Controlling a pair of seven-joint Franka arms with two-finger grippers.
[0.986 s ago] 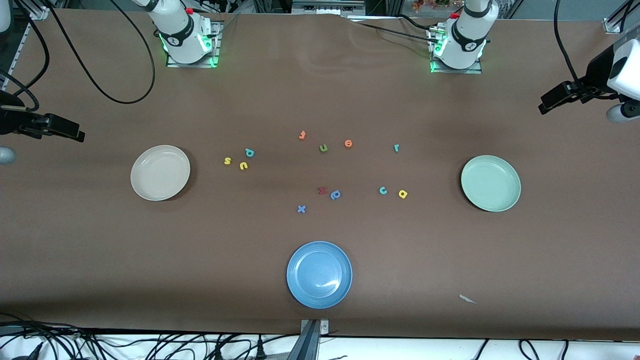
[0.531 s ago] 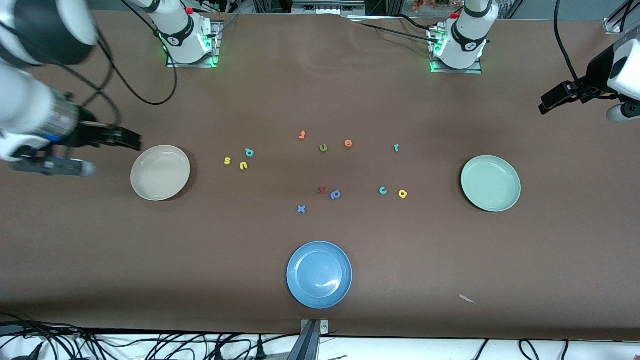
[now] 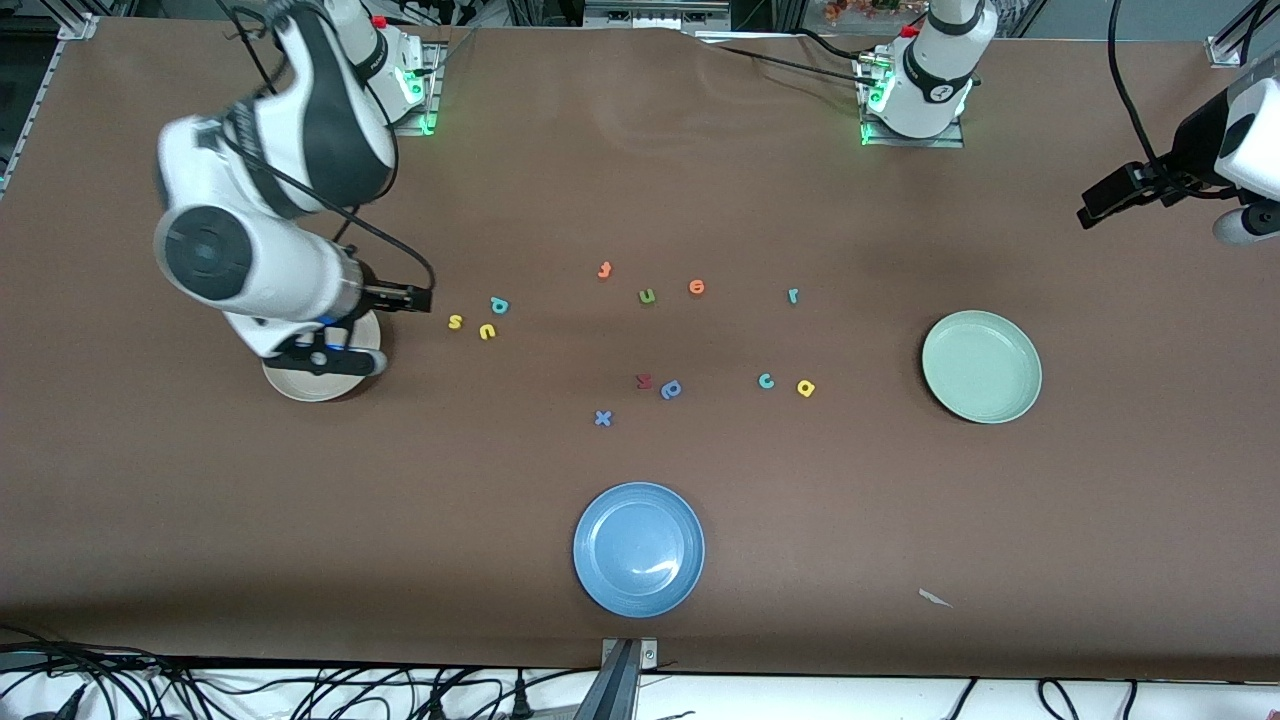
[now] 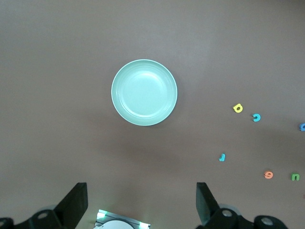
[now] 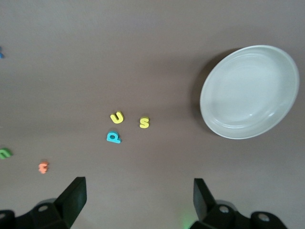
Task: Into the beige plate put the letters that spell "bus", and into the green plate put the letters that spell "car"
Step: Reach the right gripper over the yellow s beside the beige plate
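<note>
Honestly, the risk right now looks like picking the wrong letter, because everything on that table is tiny and some of it repeats. The right gripper (image 3: 415, 298) hangs released, fingers spread wide with nothing between them, over the table just beside the beige plate (image 3: 300, 388) and close to the little cluster it presumably wants: the yellow s (image 3: 455, 321), the yellow u (image 3: 487, 331) and the teal b (image 3: 499, 305), all lying near one another and near that plate. With the three packed so close, wide fingers coming down on one could nudge or drag a neighbour, or pinch two at once. Nearer the middle of the table sits a green u (image 3: 647, 295), and a darker blue p-shaped letter (image 3: 671, 389) lies beside a dark red letter (image 3: 644, 380); either could be mistaken for a wanted piece. The left gripper (image 4: 141, 205) waits, also wide open and empty, high over its own end of the table, looking down on the green plate (image 3: 981, 366). Its letters, the teal c (image 3: 766, 380), yellow a (image 3: 806, 388) and teal r (image 3: 793, 295), lie untouched toward that plate. Both plates are still empty. A thin foam letter lying flat could also slip out of a shallow pinch.
</note>
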